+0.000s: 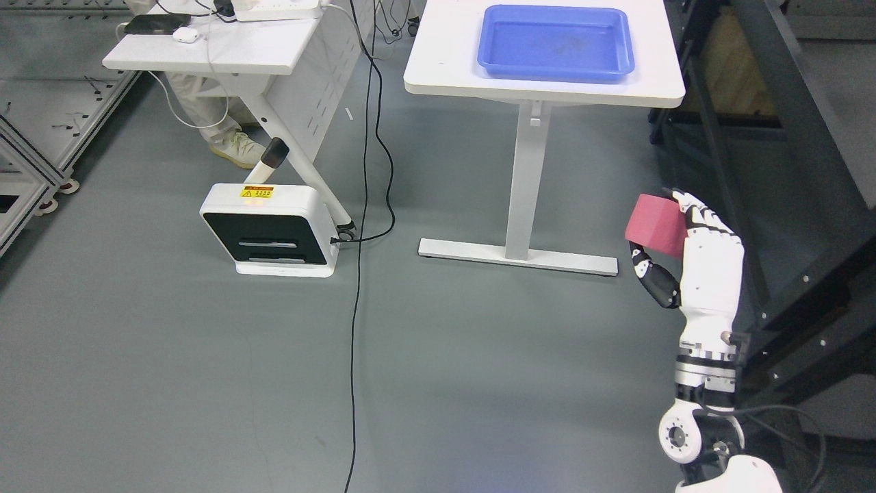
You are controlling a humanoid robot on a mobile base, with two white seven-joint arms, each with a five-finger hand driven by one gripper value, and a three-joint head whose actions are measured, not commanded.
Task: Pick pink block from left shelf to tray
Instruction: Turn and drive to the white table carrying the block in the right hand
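Now one pink block (653, 224) in the right hand's (705, 263) clasping fingers (655, 277); one blue tray (556, 42) well apart.

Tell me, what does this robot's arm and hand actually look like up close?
Only the right hand and its forearm show. The hand has a glossy white shell over the palm and fingers, with black segments at the joints and a mostly black thumb. Below sits a silver ringed wrist, then a round white joint with a dark centre and thin black cables beside it.

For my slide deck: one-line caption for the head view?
Right hand holds the pink block above the floor, short of the blue tray.
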